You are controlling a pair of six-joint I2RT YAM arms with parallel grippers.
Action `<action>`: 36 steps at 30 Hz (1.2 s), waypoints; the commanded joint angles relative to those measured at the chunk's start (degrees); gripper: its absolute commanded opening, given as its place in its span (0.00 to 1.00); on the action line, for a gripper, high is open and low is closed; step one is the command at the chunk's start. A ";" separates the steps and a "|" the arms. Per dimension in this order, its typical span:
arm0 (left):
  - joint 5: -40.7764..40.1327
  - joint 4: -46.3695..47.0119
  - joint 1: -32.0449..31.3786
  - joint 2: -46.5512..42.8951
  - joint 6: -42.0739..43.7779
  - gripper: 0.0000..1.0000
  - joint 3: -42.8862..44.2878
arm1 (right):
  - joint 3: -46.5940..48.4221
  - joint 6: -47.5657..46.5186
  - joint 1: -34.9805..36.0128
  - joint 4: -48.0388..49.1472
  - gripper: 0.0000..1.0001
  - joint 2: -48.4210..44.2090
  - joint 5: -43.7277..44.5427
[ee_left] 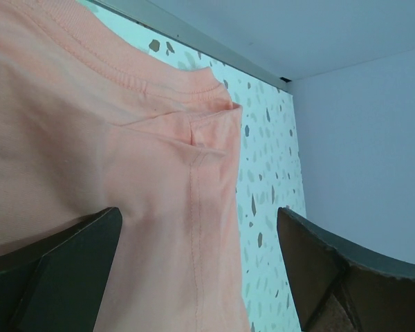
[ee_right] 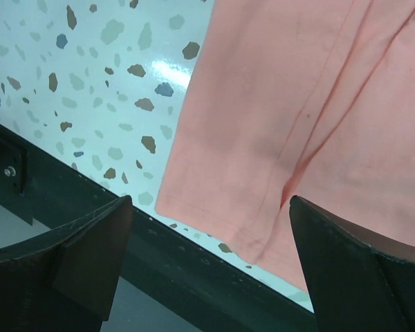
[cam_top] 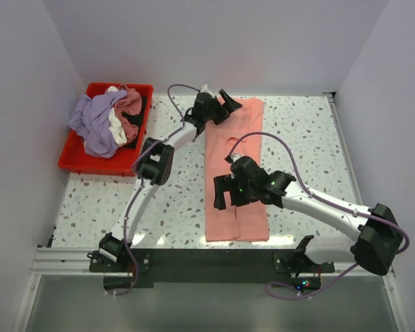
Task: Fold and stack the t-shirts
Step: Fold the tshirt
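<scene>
A salmon-pink t-shirt lies flat on the speckled table as a long narrow strip running from the back edge to the front edge. My left gripper is open over its far end, where the left wrist view shows the collar and a sleeve seam between the spread fingers. My right gripper is open well above the strip's left edge near the front. The right wrist view shows the hem corner between its fingers. Neither gripper holds cloth.
A red plastic bin at the back left holds a heap of lavender, white and dusty-rose shirts. White walls close the back and sides. A dark rail runs along the table's front edge.
</scene>
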 commanded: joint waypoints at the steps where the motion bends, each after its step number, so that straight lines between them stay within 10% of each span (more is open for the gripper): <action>1: 0.53 2.63 -0.68 6.19 -4.30 1.00 3.74 | 1.69 1.25 -0.01 -1.84 0.99 -4.12 5.22; 13: 4.14 -7.17 -1.90 -24.54 13.26 1.00 -5.81 | -3.57 11.17 -0.10 -5.63 0.99 -15.98 17.97; 28: -11.58 -12.38 -16.40 -87.13 17.59 1.00 -84.97 | -5.96 14.70 -1.85 -19.32 0.99 -22.14 28.96; 36: -13.00 -24.95 -32.20 -95.49 8.20 1.00 -95.65 | -7.62 11.98 -5.89 -22.24 0.99 -22.76 27.12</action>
